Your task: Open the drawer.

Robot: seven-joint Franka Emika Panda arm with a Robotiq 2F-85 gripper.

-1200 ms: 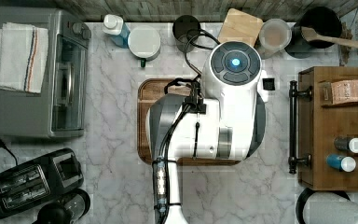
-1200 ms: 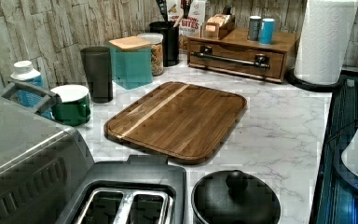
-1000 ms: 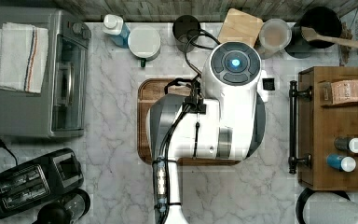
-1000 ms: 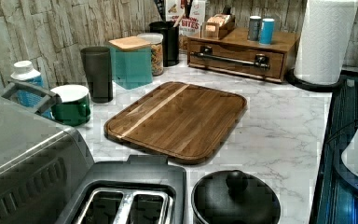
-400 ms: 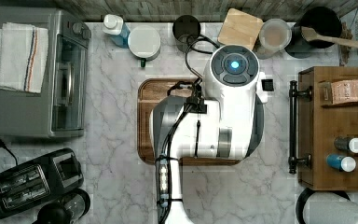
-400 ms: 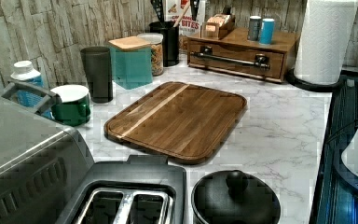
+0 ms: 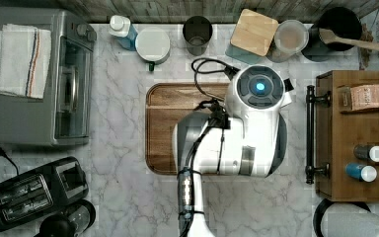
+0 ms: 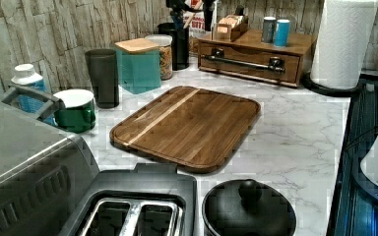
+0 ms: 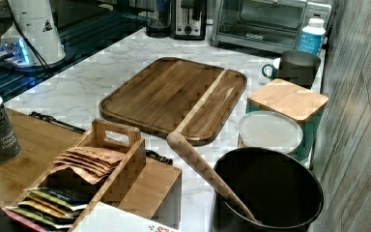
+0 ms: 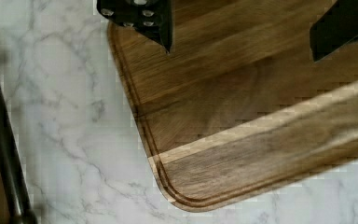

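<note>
The drawer (image 8: 248, 63) is the brown wooden front of a small cabinet (image 7: 360, 143) at the top view's right, and it sits flush and closed. Its long black bar handle (image 7: 310, 133) runs along the front on two posts, and the handle (image 10: 0, 140) also appears in the wrist view. My gripper (image 10: 240, 32) hangs open above a corner of the wooden cutting board (image 10: 242, 130), with nothing between its black fingers (image 10: 142, 18). The white arm (image 7: 246, 133) covers the board's right part in the top view, a short way from the handle.
A tea-bag caddy (image 9: 87, 169) and two small tins (image 7: 367, 163) stand on the cabinet. Jars, a teal canister (image 8: 139, 66), a dark cup and a green mug (image 8: 76, 110) line the back wall. A toaster oven (image 7: 42, 79) and toaster (image 7: 34, 192) sit at the top view's left.
The arm has shifted toward the top view's right, nearer the cabinet's handle. The drawer has not moved.
</note>
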